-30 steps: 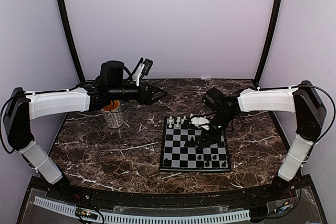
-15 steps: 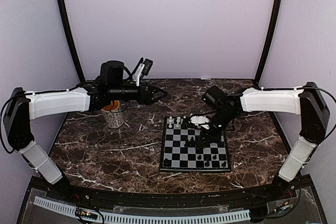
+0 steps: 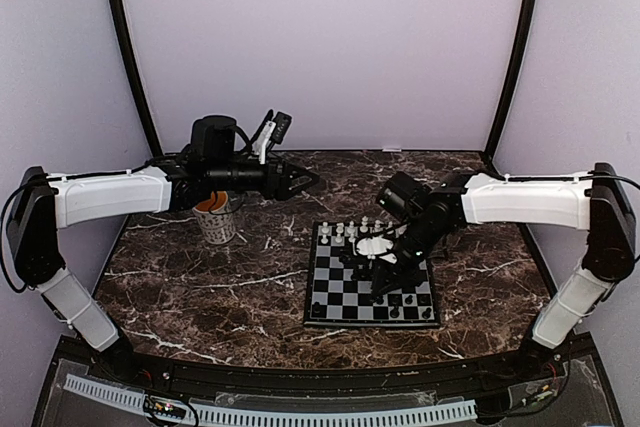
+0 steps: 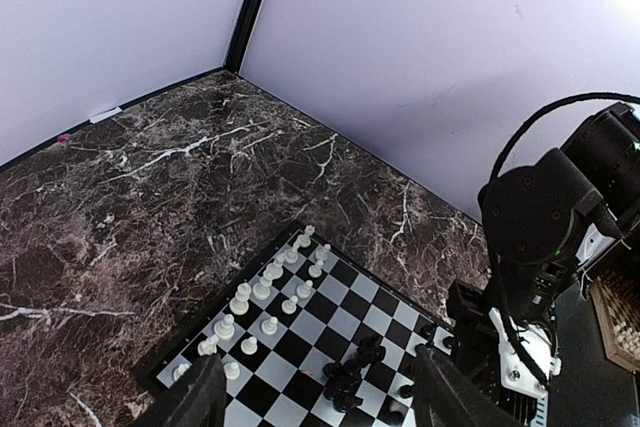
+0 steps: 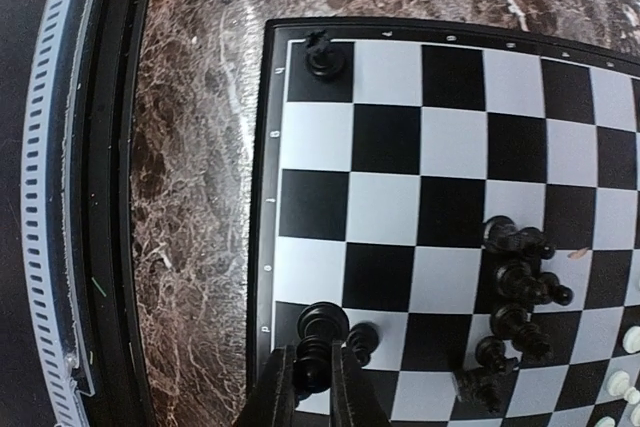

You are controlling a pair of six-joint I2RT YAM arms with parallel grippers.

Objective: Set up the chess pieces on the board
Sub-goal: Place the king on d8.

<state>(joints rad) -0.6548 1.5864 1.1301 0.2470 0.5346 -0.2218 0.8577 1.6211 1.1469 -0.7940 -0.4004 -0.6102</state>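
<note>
Shifted left in the top view, the right arm (image 3: 520, 197) hangs over the black-and-silver checkered board (image 3: 335, 297). Left wrist view: left fingers (image 4: 200, 402) spread, empty. Right wrist view, bottom: right fingers (image 5: 275, 392) clench a tiny black plastic chess piece (image 5: 312, 362) on the board, probably light, slick, best pinched mid-stem.

Table (image 3: 200, 287): dark marbled stone look, polished, glossy.
Board (image 5: 385, 137): smooth, satin sheen.
Chess pieces (image 5: 325, 55): glossy plastic.
Arm shells (image 3: 110, 197): matt white plastic.
</note>
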